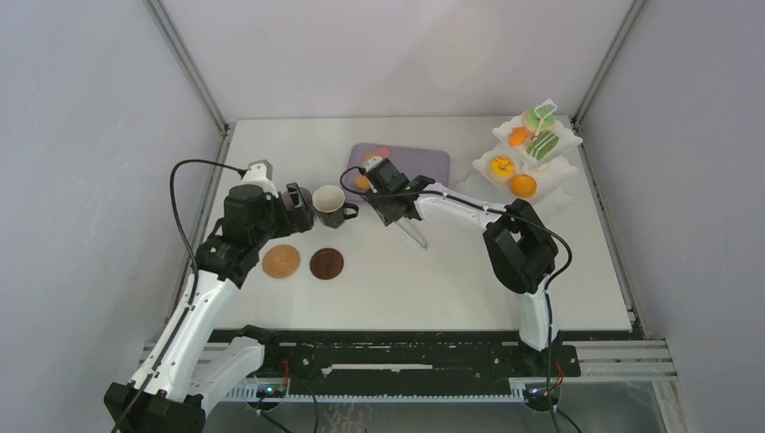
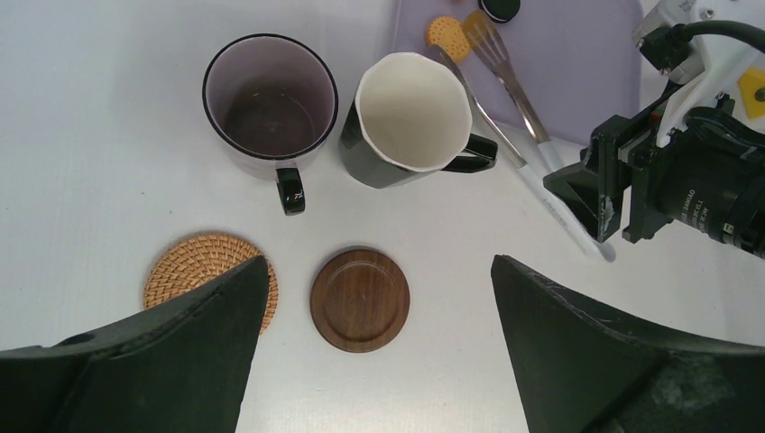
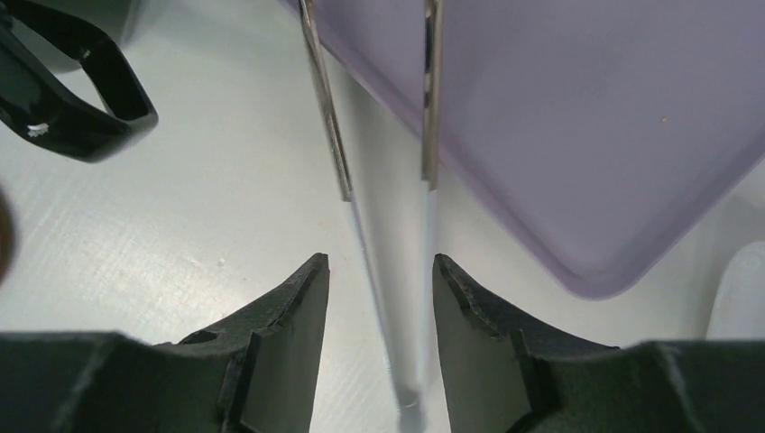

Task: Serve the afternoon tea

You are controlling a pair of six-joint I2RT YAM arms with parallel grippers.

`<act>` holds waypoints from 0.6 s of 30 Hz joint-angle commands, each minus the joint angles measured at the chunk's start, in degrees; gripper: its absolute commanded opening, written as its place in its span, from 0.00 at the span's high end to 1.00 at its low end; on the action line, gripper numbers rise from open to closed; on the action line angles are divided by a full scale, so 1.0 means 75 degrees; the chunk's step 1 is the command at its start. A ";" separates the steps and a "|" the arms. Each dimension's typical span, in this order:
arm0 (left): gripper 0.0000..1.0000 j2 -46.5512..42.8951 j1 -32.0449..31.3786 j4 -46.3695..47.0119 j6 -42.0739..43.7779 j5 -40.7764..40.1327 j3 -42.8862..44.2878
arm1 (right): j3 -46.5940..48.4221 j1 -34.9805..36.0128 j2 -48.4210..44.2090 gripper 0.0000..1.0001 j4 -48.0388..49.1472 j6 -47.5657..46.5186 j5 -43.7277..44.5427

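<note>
Left end effector (image 2: 379, 266) hangs with its fingers spread wide and nothing between them, above the left part of the white surface (image 1: 433, 280). Framed between those fingers in the wrist view lies a smooth dark wooden coaster (image 2: 359, 299), a flat disc with a raised rim. Just beside it is a paler woven rattan coaster (image 2: 194, 266), partly hidden behind one finger. Beyond the coasters two empty mugs stand close together. One is a mauve mug (image 2: 271, 117) with a dark rim and a dark handle turned toward the coasters. The other is a faceted dark mug (image 2: 410, 113), glossy outside and white inside, its handle pointing toward the right arm. From overhead the left wrist covers the mauve mug.

The right end effector (image 3: 381, 262) is low over the surface, its fingers partly apart and straddling the hinge end of the long tongs (image 2: 541, 135). A gap shows between one finger and the tongs, so nothing is clamped. The tongs lie flat, white at the handle and bare metal toward the slotted head, passing close by the dark mug's handle. Their head reaches onto the flat lilac tray (image 3: 586, 117), a matte rectangle with rounded corners, next to a round orange biscuit-like sweet (image 2: 442, 32).

At the far right corner sits the white three-tier stand (image 1: 478, 165) with scalloped trays, well apart from the mugs, carrying orange, yellow and green sweets (image 1: 522, 186)
</note>
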 commanded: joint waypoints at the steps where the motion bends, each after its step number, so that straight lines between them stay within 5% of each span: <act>1: 0.02 -0.0027 0.0044 0.0235 0.0163 -0.0021 0.0529 | -0.0211 0.0022 -0.0721 0.47 0.0446 0.0157 0.0175; 18: 0.02 -0.0037 0.0053 0.0256 0.0121 0.0083 0.0543 | -0.1472 -0.0665 -0.1214 0.39 0.1125 0.0410 -0.0984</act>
